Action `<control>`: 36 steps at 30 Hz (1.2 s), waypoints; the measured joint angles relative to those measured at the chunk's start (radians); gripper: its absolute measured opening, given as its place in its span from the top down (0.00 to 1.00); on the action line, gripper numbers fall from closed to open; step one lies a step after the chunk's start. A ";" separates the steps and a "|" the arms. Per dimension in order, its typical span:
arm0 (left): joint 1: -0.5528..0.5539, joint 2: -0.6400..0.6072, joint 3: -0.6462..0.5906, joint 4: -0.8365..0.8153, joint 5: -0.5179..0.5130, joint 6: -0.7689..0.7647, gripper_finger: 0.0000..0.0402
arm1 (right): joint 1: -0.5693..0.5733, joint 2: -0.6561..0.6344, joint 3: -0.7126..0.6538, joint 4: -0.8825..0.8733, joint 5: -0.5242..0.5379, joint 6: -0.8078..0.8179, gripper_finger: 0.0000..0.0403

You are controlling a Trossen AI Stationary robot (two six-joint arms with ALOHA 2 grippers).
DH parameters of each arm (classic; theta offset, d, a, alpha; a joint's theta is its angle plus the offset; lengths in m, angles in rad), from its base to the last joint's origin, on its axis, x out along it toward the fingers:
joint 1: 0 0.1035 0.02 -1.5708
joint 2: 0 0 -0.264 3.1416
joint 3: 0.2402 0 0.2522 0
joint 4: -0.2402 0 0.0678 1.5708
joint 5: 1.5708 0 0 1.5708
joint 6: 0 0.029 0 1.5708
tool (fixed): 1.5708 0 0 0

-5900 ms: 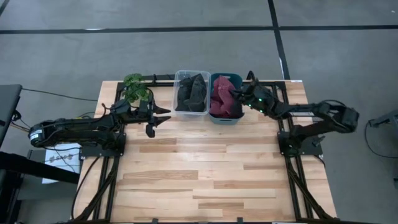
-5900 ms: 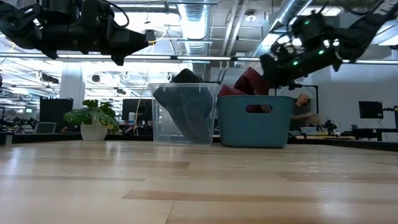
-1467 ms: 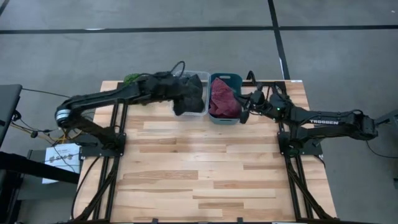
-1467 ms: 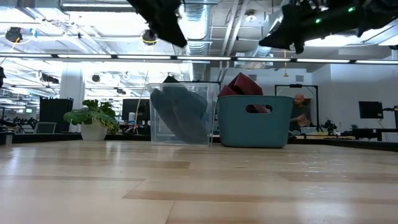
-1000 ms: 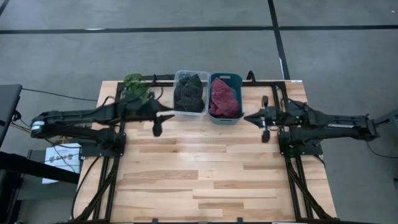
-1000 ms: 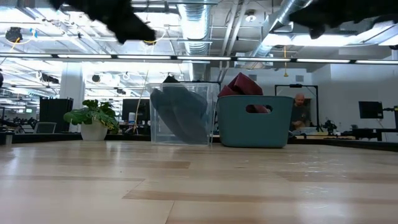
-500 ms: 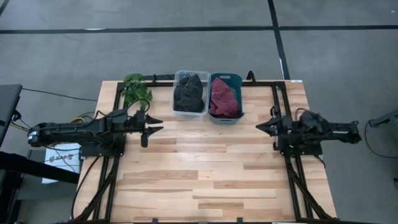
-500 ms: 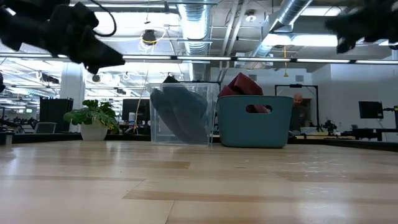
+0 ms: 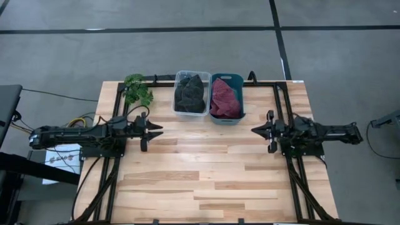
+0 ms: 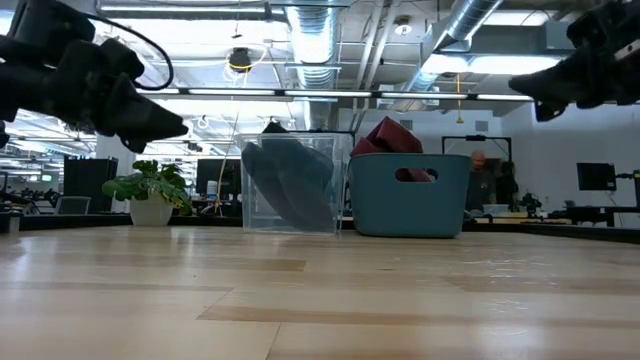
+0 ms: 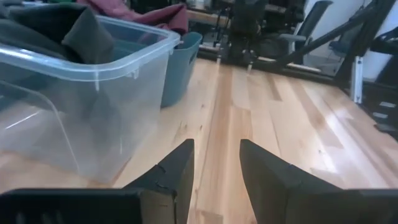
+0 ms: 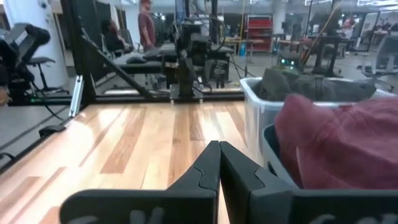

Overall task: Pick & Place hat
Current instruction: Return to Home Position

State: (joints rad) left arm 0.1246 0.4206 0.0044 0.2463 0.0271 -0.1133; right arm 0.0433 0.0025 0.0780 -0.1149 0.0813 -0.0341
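Wooden planks of the bench (image 9: 206, 169) ran between the two dark arms. Each arm was folded low over its own side of the bench and pointed inward at the other. The left end effector (image 9: 157, 129) hung near the clear bin (image 9: 191, 72) and the plant (image 9: 137, 89), its fingers apart, with a strip of bench showing between them in the left wrist view. The right end effector (image 9: 255, 130) hung off to the side of the blue bin (image 9: 227, 77), its fingers pressed together on nothing. The red cap (image 9: 226, 102) lay crumpled inside the blue bin, rising above its rim in the low view. The black cap (image 9: 190, 95) sat bunched in the clear bin just beside it.
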 joint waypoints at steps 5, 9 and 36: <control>0.000 -0.001 0.000 0.006 0.053 -0.003 0.68 | 0.000 0.002 -0.046 0.076 -0.004 0.002 1.00; 0.000 0.000 0.000 0.004 0.060 -0.004 0.68 | 0.000 0.002 -0.057 0.108 -0.006 -0.005 1.00; 0.000 0.000 0.002 0.009 0.060 -0.004 0.68 | 0.001 0.064 -0.066 0.117 -0.061 0.034 1.00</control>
State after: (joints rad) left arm 0.1246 0.4206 0.0059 0.2554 0.0872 -0.1177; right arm 0.0441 0.0669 0.0120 0.0021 0.0208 0.0002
